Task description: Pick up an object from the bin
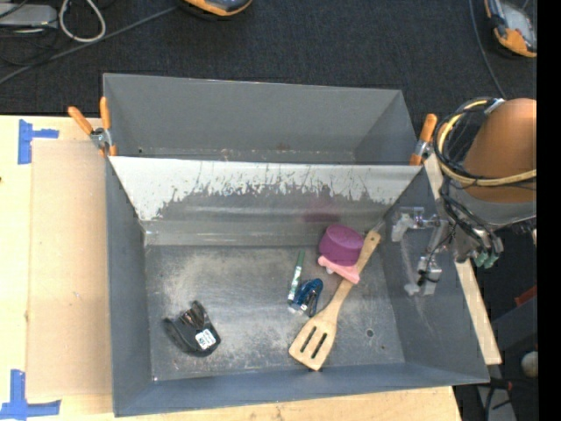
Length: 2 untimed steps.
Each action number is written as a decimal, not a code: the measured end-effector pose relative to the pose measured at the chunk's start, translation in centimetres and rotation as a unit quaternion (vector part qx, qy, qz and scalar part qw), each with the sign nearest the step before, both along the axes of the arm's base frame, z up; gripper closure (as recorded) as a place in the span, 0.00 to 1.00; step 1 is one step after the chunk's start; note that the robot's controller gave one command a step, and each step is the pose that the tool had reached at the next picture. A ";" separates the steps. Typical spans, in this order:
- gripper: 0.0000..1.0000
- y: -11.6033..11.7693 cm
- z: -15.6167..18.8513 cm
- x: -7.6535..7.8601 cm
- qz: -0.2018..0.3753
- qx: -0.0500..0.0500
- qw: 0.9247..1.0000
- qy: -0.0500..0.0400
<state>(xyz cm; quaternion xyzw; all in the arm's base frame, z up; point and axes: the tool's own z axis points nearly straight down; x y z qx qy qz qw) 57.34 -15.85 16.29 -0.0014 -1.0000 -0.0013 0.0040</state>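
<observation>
Hand (422, 281) hovers by the bin's (263, 130) right wall, near the wooden spatula (326, 325); its opening cannot be told.

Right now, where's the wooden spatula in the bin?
In the camera view the wooden slotted spatula lies right of centre on the bin floor, handle against the pink cup, a blue item at its left.

"Where does the camera sit?"

"Above the bin (263, 121), looking down on it at a slant, so the far wall shows its full inner face."

"And which side is the tool on?"

"The arm (491, 147) comes in from the view's right, and the bin's floor spreads out to the left of the gripper in the view."

"How near?"

"Far enough back to take in every rim, plus dark ground (351, 33) beyond the bin."
</observation>
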 end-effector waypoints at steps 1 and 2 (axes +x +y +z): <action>0.00 0.0 0.5 0.2 0.002 -0.001 1.000 -0.004; 0.00 1.5 -5.3 -0.5 -0.005 -0.001 1.000 -0.005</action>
